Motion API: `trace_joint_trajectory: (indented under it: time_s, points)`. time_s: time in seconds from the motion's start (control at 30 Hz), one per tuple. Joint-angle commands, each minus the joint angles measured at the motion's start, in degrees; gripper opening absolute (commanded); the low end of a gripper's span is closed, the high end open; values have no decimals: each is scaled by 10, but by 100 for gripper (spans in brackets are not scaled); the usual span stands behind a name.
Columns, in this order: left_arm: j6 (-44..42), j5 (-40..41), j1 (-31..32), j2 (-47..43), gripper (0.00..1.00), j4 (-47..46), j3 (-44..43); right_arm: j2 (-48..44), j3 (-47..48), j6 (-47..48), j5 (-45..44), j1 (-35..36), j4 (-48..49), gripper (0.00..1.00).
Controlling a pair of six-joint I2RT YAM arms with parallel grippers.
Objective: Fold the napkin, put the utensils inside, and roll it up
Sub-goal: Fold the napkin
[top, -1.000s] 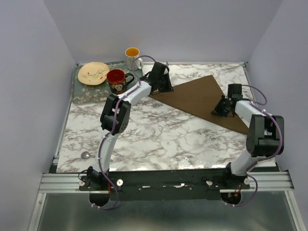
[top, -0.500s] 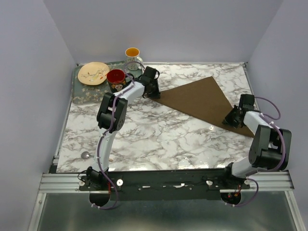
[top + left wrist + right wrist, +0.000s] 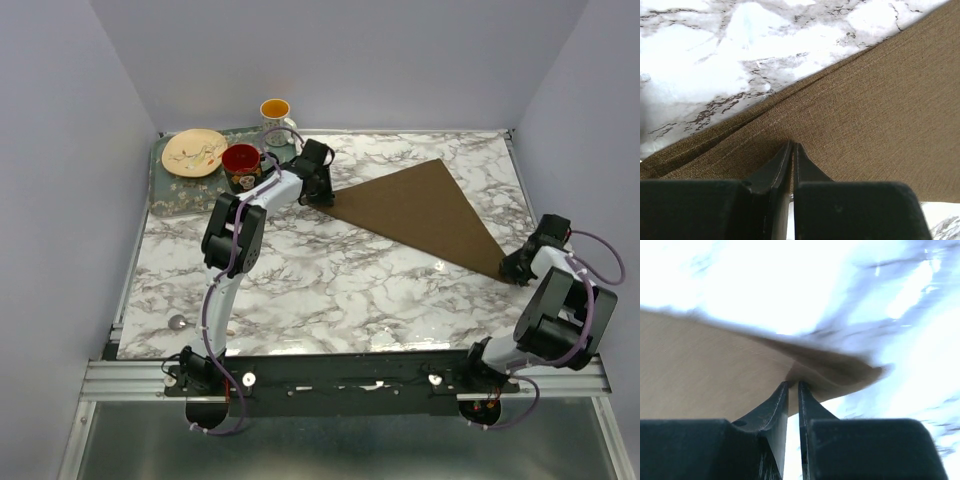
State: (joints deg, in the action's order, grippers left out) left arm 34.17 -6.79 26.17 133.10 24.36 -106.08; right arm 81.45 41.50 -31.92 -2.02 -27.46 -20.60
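The napkin [image 3: 420,208] lies flat, left hand [image 3: 791,145] pinching its left corner, right hand [image 3: 793,384] its right.

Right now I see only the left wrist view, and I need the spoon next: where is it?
Observer: The spoon lies at the near left edge of the table, well apart from the napkin.
Operator: What shape is the napkin?
Observer: A flat triangle. Your left fingers are at its left corner.
Operator: And the right arm?
Observer: The right fingers are almost closed on the napkin's near right corner.
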Motion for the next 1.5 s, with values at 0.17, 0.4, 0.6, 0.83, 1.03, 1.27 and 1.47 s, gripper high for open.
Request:
trace_joint_trajectory:
  time_s: [0.17,0.4,0.6,0.83,1.03,1.27,1.47]
  points:
    - [8,-9,-7,-17,15,31,9,-45,-16,5,-12,-51,-19,18]
    - [40,-31,-14,-38,19,25,-14,-88,-12,-39,-42,-51,-23,20]
    - [31,-27,-21,20,18,52,-44,5,-21,-45,-55,-60,-17,20]
    - [34,-13,-17,-26,18,32,54,-52,-30,-20,-139,-73,-44,19]
    - [39,-6,14,-102,18,1,174,-158,27,41,-150,111,-41,21]
    - [69,0,47,-212,18,-48,318,-74,132,84,-42,373,-49,25]
    - [34,63,36,-372,57,13,364,-113,110,143,15,446,-20,39]
